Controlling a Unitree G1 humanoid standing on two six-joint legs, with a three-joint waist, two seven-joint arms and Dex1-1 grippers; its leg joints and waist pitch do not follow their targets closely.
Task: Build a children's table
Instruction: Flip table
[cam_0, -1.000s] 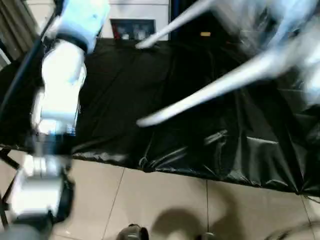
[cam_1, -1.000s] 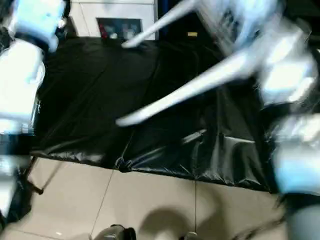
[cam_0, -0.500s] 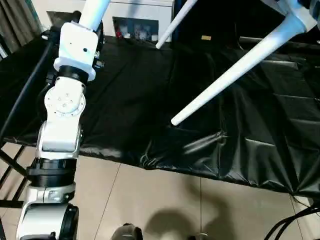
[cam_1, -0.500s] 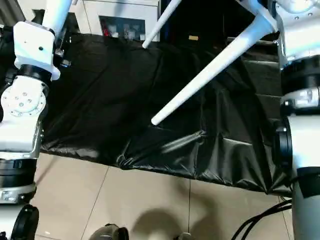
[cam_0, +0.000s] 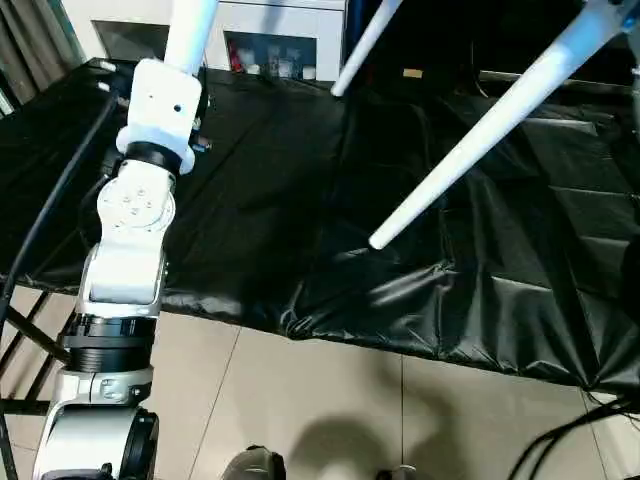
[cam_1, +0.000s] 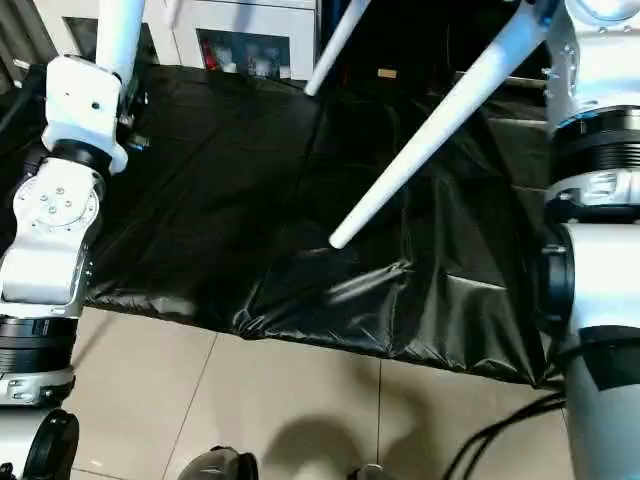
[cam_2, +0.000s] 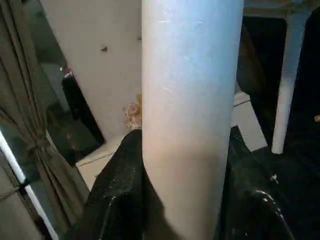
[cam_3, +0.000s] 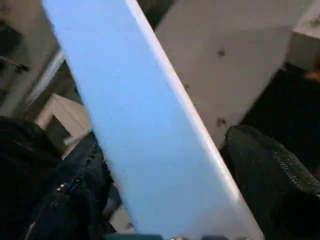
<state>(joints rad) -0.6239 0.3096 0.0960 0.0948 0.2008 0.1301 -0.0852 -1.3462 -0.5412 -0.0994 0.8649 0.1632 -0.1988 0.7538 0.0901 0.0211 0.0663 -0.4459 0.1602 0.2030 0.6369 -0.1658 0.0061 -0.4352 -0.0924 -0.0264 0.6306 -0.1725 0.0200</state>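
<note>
My left gripper (cam_2: 182, 220) clamps one leg (cam_2: 190, 100), whose long axis points to twelve o'clock from it; I cannot tell the right gripper's state.

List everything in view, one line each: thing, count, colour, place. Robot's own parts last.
table legs: four, white tapered tubes; one long one slanting down over the black cloth, its tip just above it; one further back by the cabinet; one with only its tip showing at the top, in front of the cabinet; one between the left gripper's fingers.
black cloth: one, glossy and creased, covering the work surface.
white cabinet: one, behind the cloth, small items on its open shelf.
curtain: one, dark olive, tied back, at the side.
floor tiles: beige, in front of the cloth.
black cables: on the floor at the right.
left gripper: black fingers either side of a leg.
right gripper: black fingers flanking a white slanted part.
forearms: two, silver-white, left, right.
</note>
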